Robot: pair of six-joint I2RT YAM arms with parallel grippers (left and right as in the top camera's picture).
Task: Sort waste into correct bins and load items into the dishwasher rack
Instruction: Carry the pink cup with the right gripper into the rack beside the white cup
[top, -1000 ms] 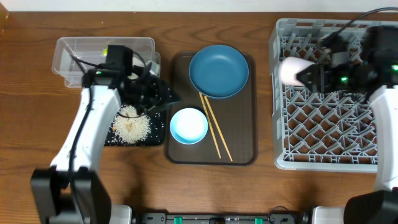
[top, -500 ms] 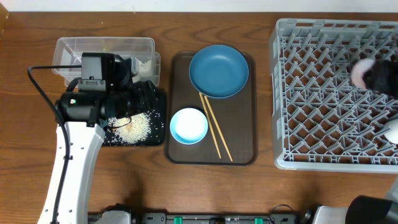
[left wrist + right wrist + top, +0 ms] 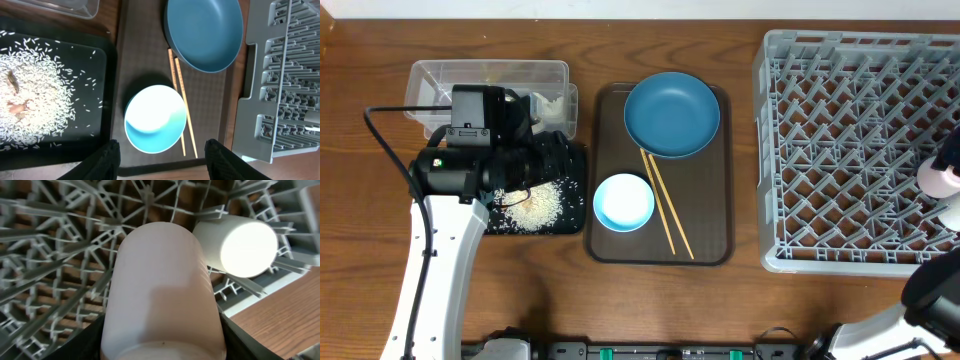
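Right hand [image 3: 160, 337] is clamped on the pinkish small white cup [image 3: 160, 280], out over the three-o'clock edge of the big square grey plastic dishwasher rack [image 3: 840, 130]. In the wrist view the cup's long axis runs six to twelve, pointing down toward the lattice floor. The greenish-white small cup [image 3: 241, 245] already lies in the rack at two o'clock of it, just beside; touching or not, I can't tell. That's the relation that matters: the free cell looks to be on the nine-o'clock side, away from that neighbour.

Over to the left hand [image 3: 162, 160]: fingers spread, nothing between them. The light blue bowl [image 3: 155, 118] sits dead ahead at twelve o'clock on the brown serving tray [image 3: 705, 220]. The thin wooden chopsticks [image 3: 179, 100] run twelve to six along the bowl's three-o'clock rim, and the dark blue plate [image 3: 205, 32] lies beyond. This arm looks the nearer for all three.

The loose white rice grains [image 3: 35, 95] lie in the shallow black rectangular tray [image 3: 100, 145], at nine o'clock of the bowl.

Hard to read from overhead: the right hand is cut off at the frame edge. The left arm covers its own fingers and part of the clear rectangular plastic tub [image 3: 425, 85] at the desk's [image 3: 540, 290] ten o'clock, so the tub's contents are unclear.
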